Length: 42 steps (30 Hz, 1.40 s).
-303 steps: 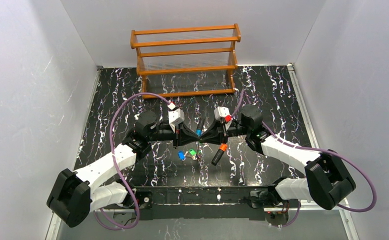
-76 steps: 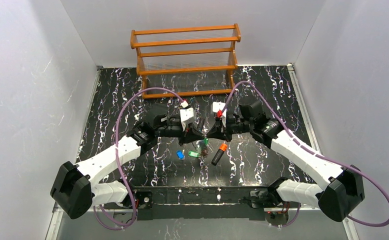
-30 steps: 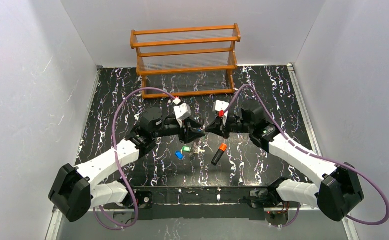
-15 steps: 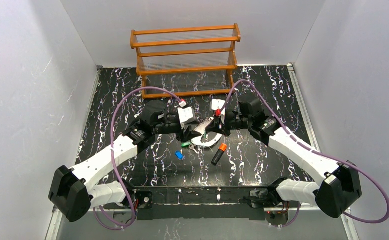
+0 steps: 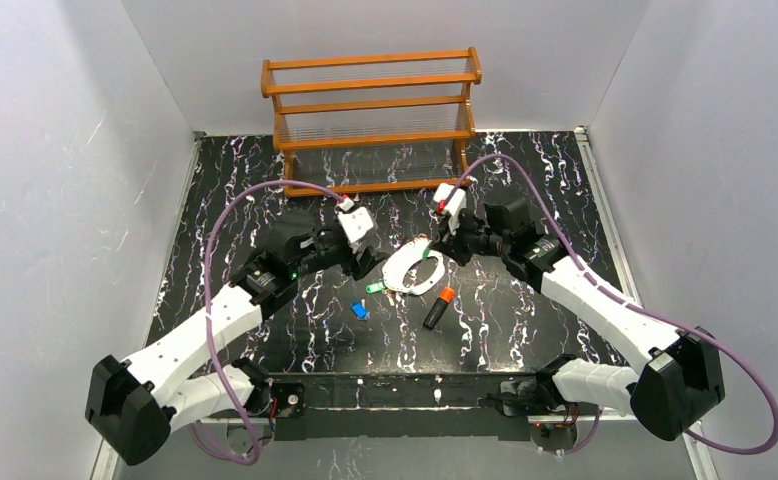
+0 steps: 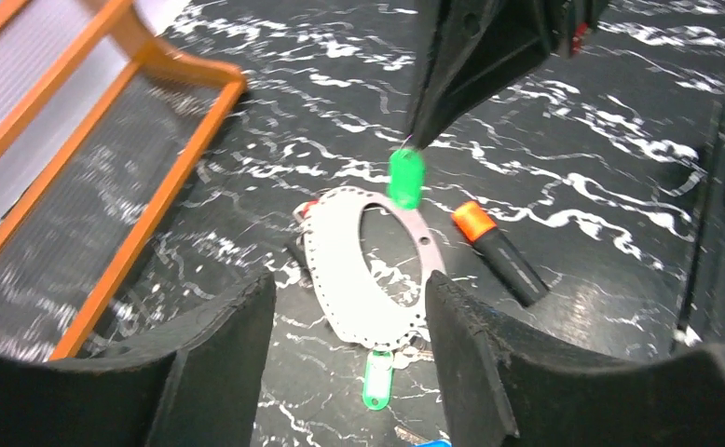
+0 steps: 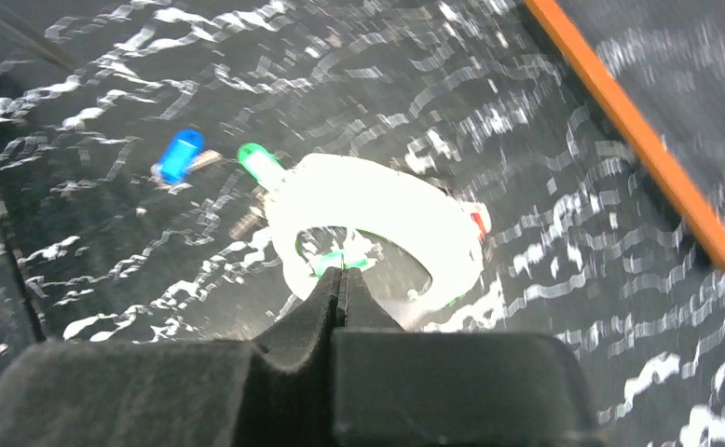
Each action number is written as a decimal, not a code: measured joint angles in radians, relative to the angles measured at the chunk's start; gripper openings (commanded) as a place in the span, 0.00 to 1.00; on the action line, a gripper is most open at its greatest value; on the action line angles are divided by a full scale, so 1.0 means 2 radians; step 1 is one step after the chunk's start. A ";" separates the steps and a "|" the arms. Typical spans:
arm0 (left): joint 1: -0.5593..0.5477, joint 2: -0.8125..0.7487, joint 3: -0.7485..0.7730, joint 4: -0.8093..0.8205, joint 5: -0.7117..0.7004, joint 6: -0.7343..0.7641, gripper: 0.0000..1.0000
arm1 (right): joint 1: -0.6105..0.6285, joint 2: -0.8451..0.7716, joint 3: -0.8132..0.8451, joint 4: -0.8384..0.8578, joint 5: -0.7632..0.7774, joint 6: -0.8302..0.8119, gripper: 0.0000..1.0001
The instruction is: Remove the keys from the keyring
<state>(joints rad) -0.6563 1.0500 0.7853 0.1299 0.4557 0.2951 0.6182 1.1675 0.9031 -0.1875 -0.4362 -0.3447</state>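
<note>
The pale keyring (image 5: 410, 272) lies flat-looking on the black marbled table between both arms. My right gripper (image 5: 436, 253) is shut on a green key (image 6: 405, 177) that hangs from its tips over the ring's far edge; whether this key is still joined to the ring I cannot tell. A second green key (image 6: 375, 377) lies at the ring's near edge, touching it, and a blue key (image 5: 360, 310) lies loose beside it. My left gripper (image 5: 367, 265) stands open to the left of the ring, holding nothing. In the right wrist view the shut right gripper (image 7: 343, 273) pinches green plastic above the keyring (image 7: 377, 214).
A black marker with an orange cap (image 5: 437, 307) lies right of the ring. A wooden rack (image 5: 370, 110) stands at the back of the table. A small red piece (image 6: 307, 207) shows at the ring's far left edge.
My left gripper has opened, let go of the ring and drawn back to the left. The ring has dropped lower between the arms. My right gripper has shut on the green key.
</note>
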 measured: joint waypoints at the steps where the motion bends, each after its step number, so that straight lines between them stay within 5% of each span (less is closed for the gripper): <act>1: 0.000 -0.010 -0.006 0.004 -0.020 -0.006 0.64 | -0.008 -0.001 -0.008 0.005 0.016 0.017 0.01; 13: 0.000 -0.091 -0.046 0.027 -0.326 -0.079 0.93 | -0.128 0.042 -0.110 0.084 0.118 0.210 0.04; 16: 0.001 -0.105 -0.046 0.025 -0.365 -0.086 0.98 | -0.134 0.066 -0.126 0.112 0.123 0.241 0.15; 22: 0.001 -0.126 -0.046 0.022 -0.416 -0.101 0.98 | -0.148 0.076 -0.156 0.139 0.157 0.293 0.56; 31: 0.002 -0.153 -0.046 0.002 -0.457 -0.122 0.98 | -0.154 -0.039 -0.165 0.102 0.246 0.328 0.98; 42: 0.006 -0.198 -0.046 -0.055 -0.508 -0.158 0.98 | -0.155 -0.209 -0.146 -0.018 0.346 0.371 0.99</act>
<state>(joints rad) -0.6434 0.6540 0.6937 0.0204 -0.5602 -0.0204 0.3088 0.7498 0.6102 -0.2230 0.2562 0.3981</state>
